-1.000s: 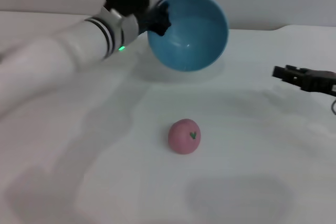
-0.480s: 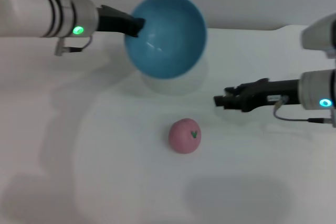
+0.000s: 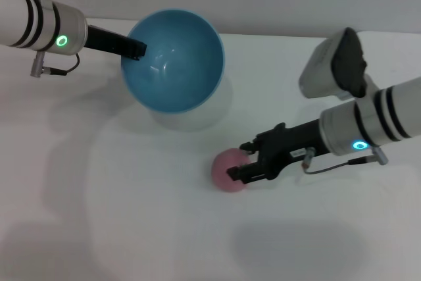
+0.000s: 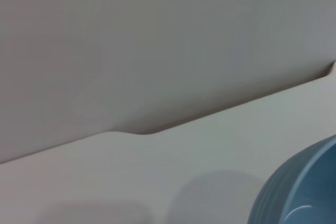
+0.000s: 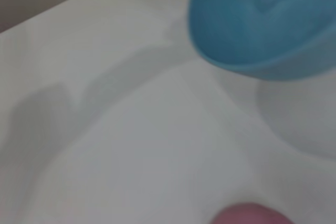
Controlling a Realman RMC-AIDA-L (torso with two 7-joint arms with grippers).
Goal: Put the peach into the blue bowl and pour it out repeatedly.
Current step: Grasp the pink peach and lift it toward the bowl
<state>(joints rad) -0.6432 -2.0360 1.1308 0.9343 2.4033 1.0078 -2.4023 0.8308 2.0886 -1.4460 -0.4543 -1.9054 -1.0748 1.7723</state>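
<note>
- White table (image 3: 131, 228), matte and plain, carries everything; a pale wall runs behind its far edge. Soft shadows lie on it under the bowl and under the arms.
- Blue bowl (image 3: 174, 59), the landmark: deep, glossy inside, held clear of the table and tipped so its opening faces the head camera. Nothing sits inside it. The left wrist view catches only a slice of its ribbed outer wall (image 4: 294, 187); the right wrist view sees past its rim into the inside, with the bowl's shadow on the table beneath.
- Right arm comes in from the bowl's right, white sleeve with dark bands and a lit blue ring, reaching down toward the table in front of the bowl.
- Left arm enters from the bowl's left, green light glowing on the wrist. Left gripper (image 3: 135, 51) pinches the bowl's left rim, black fingers closed on the edge.
- Right gripper (image 3: 242, 162), black, sits in front of the bowl and a little right, spread fingers straddling the peach; contact cannot be judged.
- Peach (image 3: 227, 170), small, matte pink, rests on the table in front of the bowl, well apart from it, its right side hidden by the fingers. Its top edge (image 5: 252, 214) peeks into the right wrist view.
</note>
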